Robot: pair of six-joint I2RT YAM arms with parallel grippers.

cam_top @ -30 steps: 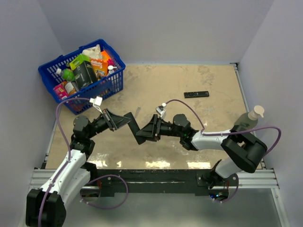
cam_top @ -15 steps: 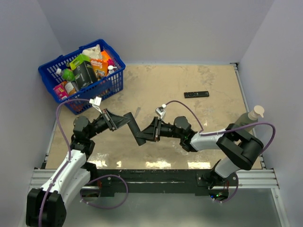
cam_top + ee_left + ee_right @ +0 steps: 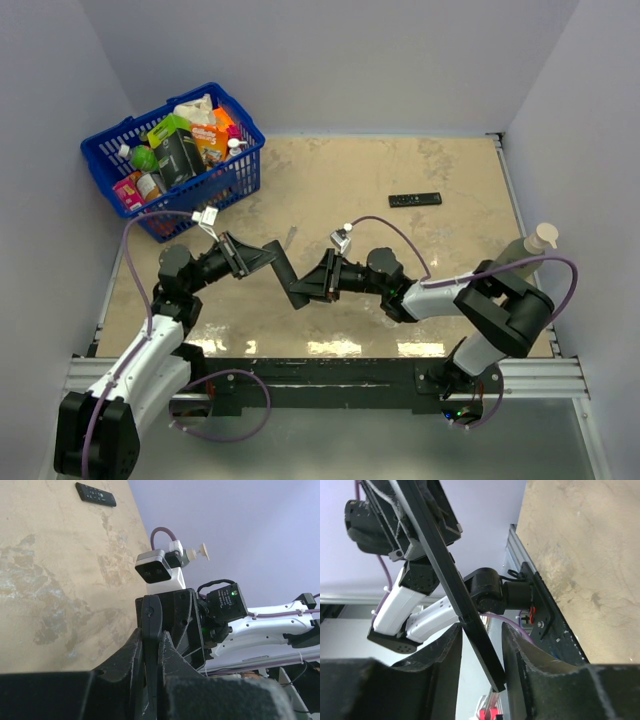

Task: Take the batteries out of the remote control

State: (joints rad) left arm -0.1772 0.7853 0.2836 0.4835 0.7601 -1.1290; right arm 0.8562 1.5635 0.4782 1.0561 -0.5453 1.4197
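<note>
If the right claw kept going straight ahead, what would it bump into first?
The right gripper straddles the remote; sliding along it, it would probably hit the left gripper clamping the far end.

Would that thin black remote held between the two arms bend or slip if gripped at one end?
Probably stiff: the remote runs straight from the left end effector without sagging. Likely light: that pinch seems to carry it alone, the right end effector only straddling it. Its slim body could twist or slip.
</note>
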